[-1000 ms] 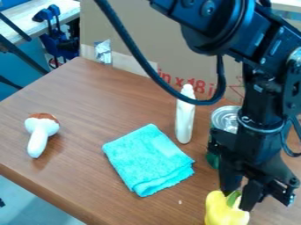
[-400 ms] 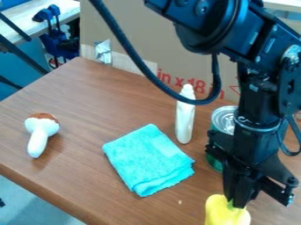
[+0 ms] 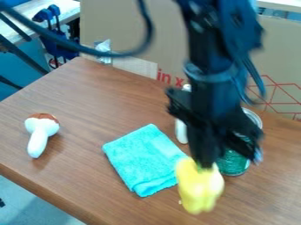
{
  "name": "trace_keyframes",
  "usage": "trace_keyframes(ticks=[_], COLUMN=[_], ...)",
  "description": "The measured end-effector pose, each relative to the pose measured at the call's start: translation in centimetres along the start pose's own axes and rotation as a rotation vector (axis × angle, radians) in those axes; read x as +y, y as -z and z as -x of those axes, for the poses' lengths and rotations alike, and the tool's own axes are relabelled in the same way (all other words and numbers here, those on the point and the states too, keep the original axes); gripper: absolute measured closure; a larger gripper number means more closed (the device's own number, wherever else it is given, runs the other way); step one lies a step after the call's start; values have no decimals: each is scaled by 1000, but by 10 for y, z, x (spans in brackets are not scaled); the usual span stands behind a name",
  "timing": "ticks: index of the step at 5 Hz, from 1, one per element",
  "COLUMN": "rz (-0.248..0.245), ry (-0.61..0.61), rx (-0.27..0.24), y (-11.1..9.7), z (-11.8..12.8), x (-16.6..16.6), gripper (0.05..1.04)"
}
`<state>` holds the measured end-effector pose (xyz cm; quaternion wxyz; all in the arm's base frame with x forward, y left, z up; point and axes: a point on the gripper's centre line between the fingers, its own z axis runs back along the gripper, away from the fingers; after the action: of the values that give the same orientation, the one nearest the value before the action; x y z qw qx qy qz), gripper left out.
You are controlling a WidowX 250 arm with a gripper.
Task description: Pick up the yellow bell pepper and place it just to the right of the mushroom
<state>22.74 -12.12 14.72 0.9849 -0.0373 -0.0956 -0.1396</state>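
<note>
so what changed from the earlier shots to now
The claw closed on the yellow pepper at its stem and carried it up and left in the view, toward the turquoise cloth. The green can stayed in place. The cloth, white bottle and mushroom-shaped toy stayed put.

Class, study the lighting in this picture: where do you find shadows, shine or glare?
In the camera view, a darker reddish patch, shadow or reflection, lies on the table beside the mushroom; the foil by the cardboard has bright glints; the pepper under the gripper looks bright, with paler patches, against the dark arm.
</note>
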Motion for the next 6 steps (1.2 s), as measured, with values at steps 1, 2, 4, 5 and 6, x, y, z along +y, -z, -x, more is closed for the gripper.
trace_keyframes(ticks=[1, 2, 4, 5, 6], rz=[-34, -79, -102, -97, -68], ry=[-94, -164, -340, -428, -483], rx=[-31, -25, -86, -110, -79], y=[-22, -33, -55, -55, -46], z=[10, 19, 51, 69, 83], x=[38, 81, 162, 191, 211], gripper=[983, 982, 983, 983, 983])
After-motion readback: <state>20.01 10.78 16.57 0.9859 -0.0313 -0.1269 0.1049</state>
